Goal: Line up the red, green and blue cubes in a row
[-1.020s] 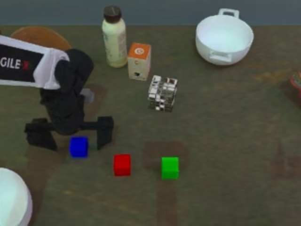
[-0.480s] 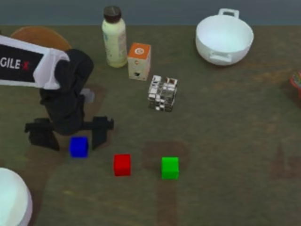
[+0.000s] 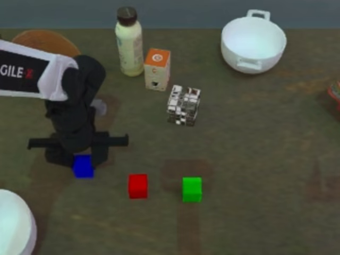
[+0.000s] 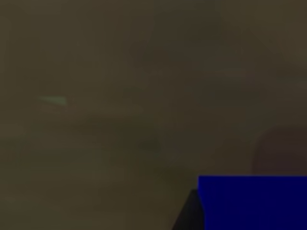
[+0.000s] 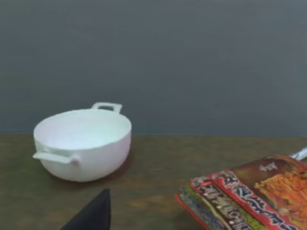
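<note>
While the top view lays out the whole table (image 3: 255, 133), only the right wrist view shows a printed packet (image 5: 249, 196) lying near the white bowl (image 5: 82, 143). From above, the left arm reaches in from the table's left, and its left gripper (image 3: 78, 154) has its fingers drawn in tight against the blue cube (image 3: 83, 166), clamping it. The red cube (image 3: 138, 186) and green cube (image 3: 192, 189) sit apart to its right, edges square to the table. The left wrist view catches just a corner of blue.
</note>
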{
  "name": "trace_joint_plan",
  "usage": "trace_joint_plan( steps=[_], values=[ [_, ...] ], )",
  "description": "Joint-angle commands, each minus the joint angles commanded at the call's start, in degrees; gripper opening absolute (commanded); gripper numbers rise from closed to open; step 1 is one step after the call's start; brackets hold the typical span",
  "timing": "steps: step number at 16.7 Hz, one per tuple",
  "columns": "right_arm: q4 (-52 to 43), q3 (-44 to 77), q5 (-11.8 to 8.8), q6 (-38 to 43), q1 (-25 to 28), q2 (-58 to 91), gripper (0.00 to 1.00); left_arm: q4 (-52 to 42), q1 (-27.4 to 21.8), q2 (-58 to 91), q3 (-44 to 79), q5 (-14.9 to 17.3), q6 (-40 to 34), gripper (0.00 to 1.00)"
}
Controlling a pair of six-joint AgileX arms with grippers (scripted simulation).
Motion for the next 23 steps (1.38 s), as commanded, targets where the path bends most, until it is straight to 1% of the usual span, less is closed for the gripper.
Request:
trace_joint_plan(
  steps=[8, 10, 16, 21, 23],
  values=[
    [0.00, 0.00, 0.00, 0.00, 0.00, 0.00, 1.00, -0.84, 0.08, -1.43, 0.54, -0.37, 0.30, 0.00],
    [0.00, 0.00, 0.00, 0.00, 0.00, 0.00, 1.00, -3.04, 0.20, -2.37, 1.77, -0.39, 0.28, 0.00],
    [0.00, 0.00, 0.00, 0.00, 0.00, 0.00, 1.00, -14.39, 1.10, -7.99, 7.28, -0.42, 0.11, 0.00],
    [0.00, 0.00, 0.00, 0.00, 0.00, 0.00, 1.00, -14.90, 0.75, -8.14, 7.61, -0.44, 0.13, 0.00],
    [0.00, 0.00, 0.00, 0.00, 0.00, 0.00, 1.00, -16.05, -0.79, -6.61, 9.58, -0.46, -1.27, 0.00]
  ],
)
